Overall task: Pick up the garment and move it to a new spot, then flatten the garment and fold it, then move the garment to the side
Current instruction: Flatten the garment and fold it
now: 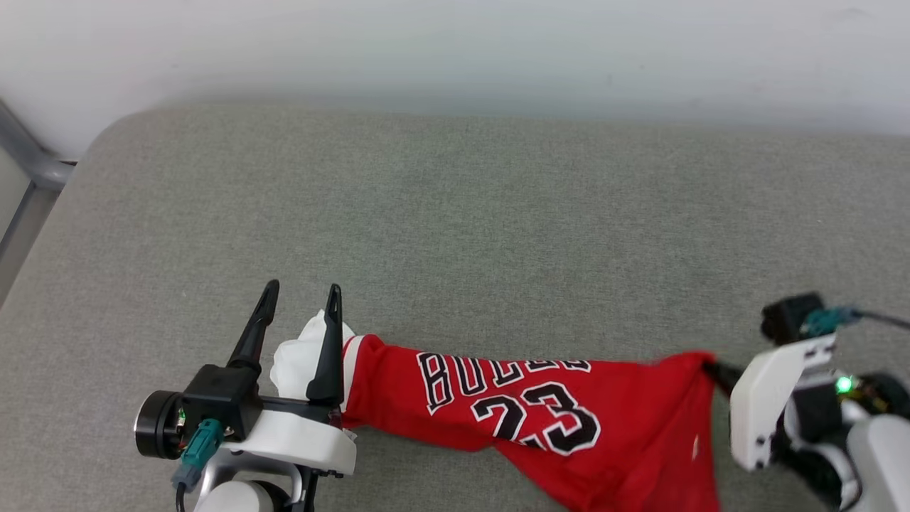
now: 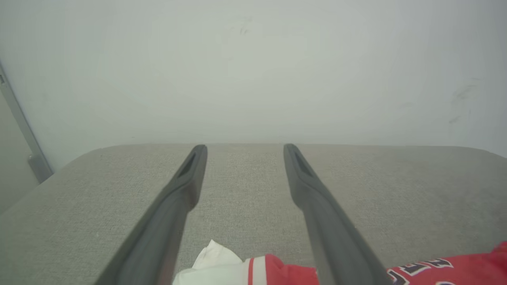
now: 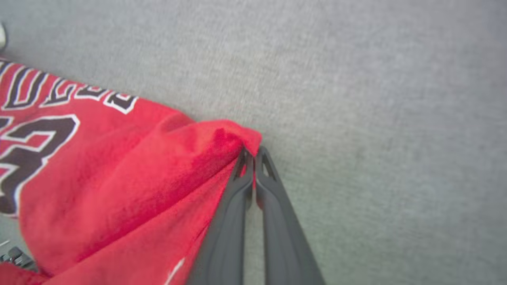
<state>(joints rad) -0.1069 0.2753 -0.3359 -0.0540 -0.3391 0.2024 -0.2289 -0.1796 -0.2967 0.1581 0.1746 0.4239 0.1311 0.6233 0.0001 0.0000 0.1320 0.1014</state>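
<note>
The garment, a red jersey with black-and-white lettering and the number 23, lies stretched across the near part of the grey cushion. Its white sleeve sits at the left end. My left gripper stands open over that sleeve, its fingers pointing away from me with nothing between them. In the left wrist view the left gripper hovers wide apart above the sleeve and red cloth. My right gripper is shut on a bunched corner of the garment; the cloth peaks at the right gripper on the right.
The grey fabric cushion stretches far back to a pale wall. A grey metal frame stands past the cushion's left corner. The garment's lower part runs off the bottom edge of the head view.
</note>
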